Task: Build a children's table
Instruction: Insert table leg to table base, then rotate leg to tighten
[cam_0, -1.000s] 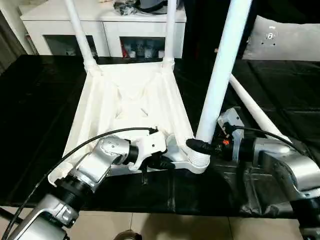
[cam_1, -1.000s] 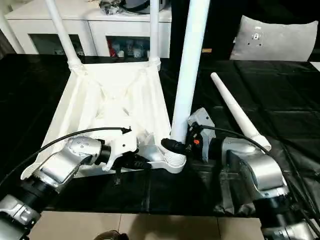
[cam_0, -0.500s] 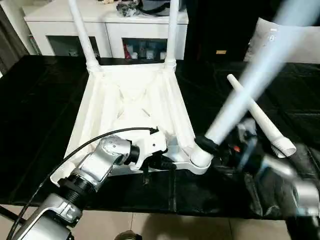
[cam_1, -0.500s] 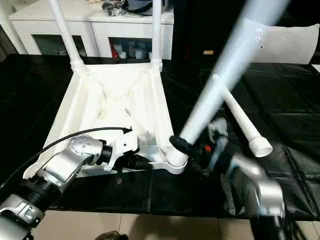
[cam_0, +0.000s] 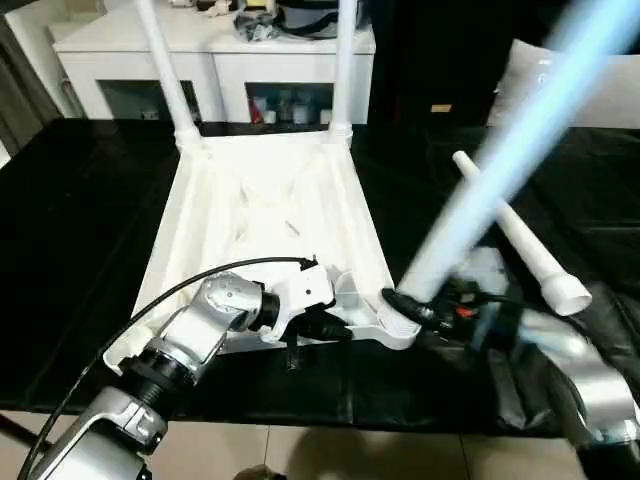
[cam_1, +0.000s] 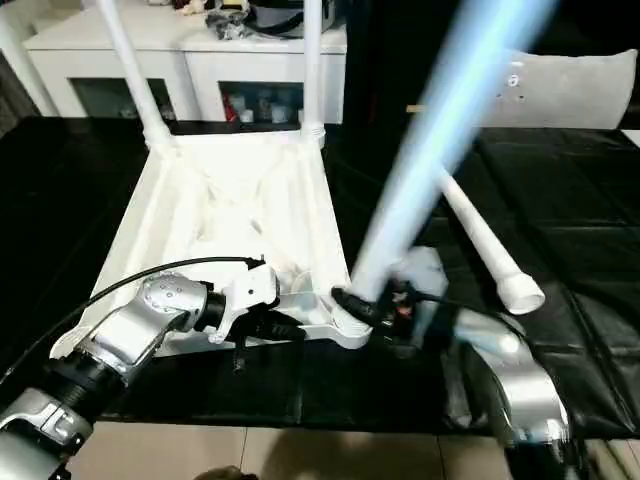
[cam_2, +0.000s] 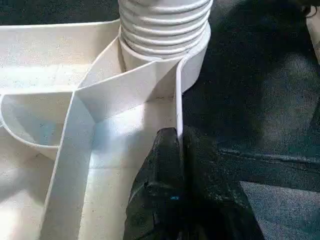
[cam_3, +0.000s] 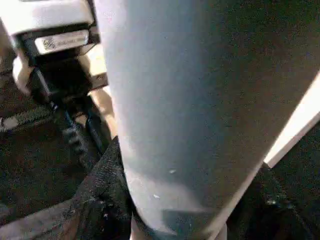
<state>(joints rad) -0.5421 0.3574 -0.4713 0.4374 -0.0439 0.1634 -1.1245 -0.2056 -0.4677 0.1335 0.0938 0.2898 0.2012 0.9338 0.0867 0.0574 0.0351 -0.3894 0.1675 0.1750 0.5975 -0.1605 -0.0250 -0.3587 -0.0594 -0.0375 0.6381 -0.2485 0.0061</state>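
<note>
One leg (cam_0: 500, 150) leans from right gripper (cam_0: 412, 308).

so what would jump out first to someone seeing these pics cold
The long white leg the right gripper holds, leaning hard to the right from the near-right socket of the upside-down tabletop. Next, the left gripper, shut on the tabletop's near rim just left of that socket. Then two legs standing upright in the far corners, and a loose leg lying on the black table to the right.
</note>
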